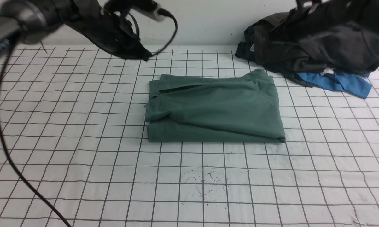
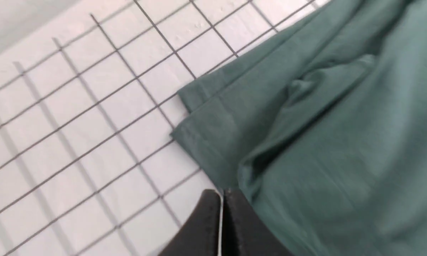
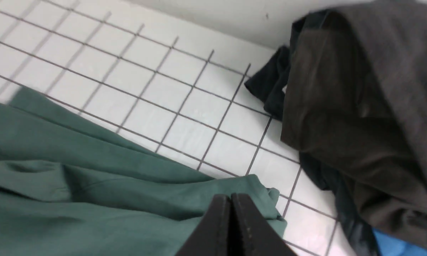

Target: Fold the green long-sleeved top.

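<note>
Folding looks nearly complete: left gripper [image 2: 221,199] hangs over the worktop's [image 1: 82,132] far-left part, jaws pressed together and empty; the top [image 1: 214,110] lies mid-worktop as a compact rectangle, slightly rumpled; right gripper [image 3: 231,202], likewise closed and empty, hovers near the dark pile [image 1: 318,44] at the far-right corner

The top [image 1: 214,108] lies folded mid-surface [image 1: 82,151], dead ahead of me. At its two o'clock sits a heap [image 1: 318,44], close beside it, with another garment [image 1: 341,82] tucked under the heap's near edge. My left arm [image 1: 107,28] hangs at the top's ten o'clock.
</note>
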Robot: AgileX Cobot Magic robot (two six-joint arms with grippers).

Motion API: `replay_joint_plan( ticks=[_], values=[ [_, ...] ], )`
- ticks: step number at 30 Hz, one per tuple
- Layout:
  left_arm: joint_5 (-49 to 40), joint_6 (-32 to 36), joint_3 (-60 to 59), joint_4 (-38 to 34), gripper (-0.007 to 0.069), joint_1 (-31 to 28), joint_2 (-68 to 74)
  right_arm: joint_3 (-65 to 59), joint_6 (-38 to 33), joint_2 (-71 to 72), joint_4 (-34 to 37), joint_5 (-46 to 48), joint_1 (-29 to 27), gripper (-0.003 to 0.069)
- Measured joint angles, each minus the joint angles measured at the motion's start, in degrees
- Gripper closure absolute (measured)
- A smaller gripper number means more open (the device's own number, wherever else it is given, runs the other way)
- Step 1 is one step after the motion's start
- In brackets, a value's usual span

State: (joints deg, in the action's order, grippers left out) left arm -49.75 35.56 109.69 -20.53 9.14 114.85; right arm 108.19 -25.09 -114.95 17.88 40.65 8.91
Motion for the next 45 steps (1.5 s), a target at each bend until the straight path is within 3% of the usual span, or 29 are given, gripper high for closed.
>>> replay_joint_plan(
  ticks=[5,11,16,19,20,23,29,35,45],
  values=[
    [-11.6,-2.4,-0.4,1.5,0.0631,-1.2,-14.8,0.0,-0.1,13.6,-0.1,5.1,-1.2,0.067],
    [-10.8,-3.2,-13.1,1.7,0.0631,-1.2,-37.1,-7.6,-0.2,31.6,1.2,2.6,-1.1,0.067],
    [2.1,-3.9,-31.2,2.7,0.0631,-1.2,-54.5,-23.1,-0.5,43.9,1.2,-7.9,-1.1,0.067],
    [13.5,-8.0,-48.1,3.2,0.0631,-1.2,-67.7,-39.7,-1.6,54.4,1.3,-20.5,-1.1,0.067],
    [13.5,-8.0,-48.1,3.2,0.0631,-1.2,-68.4,-40.5,-1.6,54.9,1.3,-20.5,-1.1,0.067],
    [18.8,-10.2,-62.4,3.3,0.0631,-1.2,-78.7,-53.9,-2.0,62.8,1.6,-27.2,-1.1,0.067],
    [23.9,-9.2,-79.4,4.1,0.0631,-1.2,-89.1,-68.3,-2.2,71.0,2.2,-26.5,-1.1,0.067],
    [38.9,-8.7,-94.0,4.0,0.0631,-1.2,-102.7,-79.4,-2.3,81.7,2.5,-25.2,-1.1,0.067],
    [47.3,-8.6,-99.4,3.2,0.0631,-1.2,-112.1,-87.8,-2.3,85.3,2.6,-19.3,-1.1,0.067]
  ],
)
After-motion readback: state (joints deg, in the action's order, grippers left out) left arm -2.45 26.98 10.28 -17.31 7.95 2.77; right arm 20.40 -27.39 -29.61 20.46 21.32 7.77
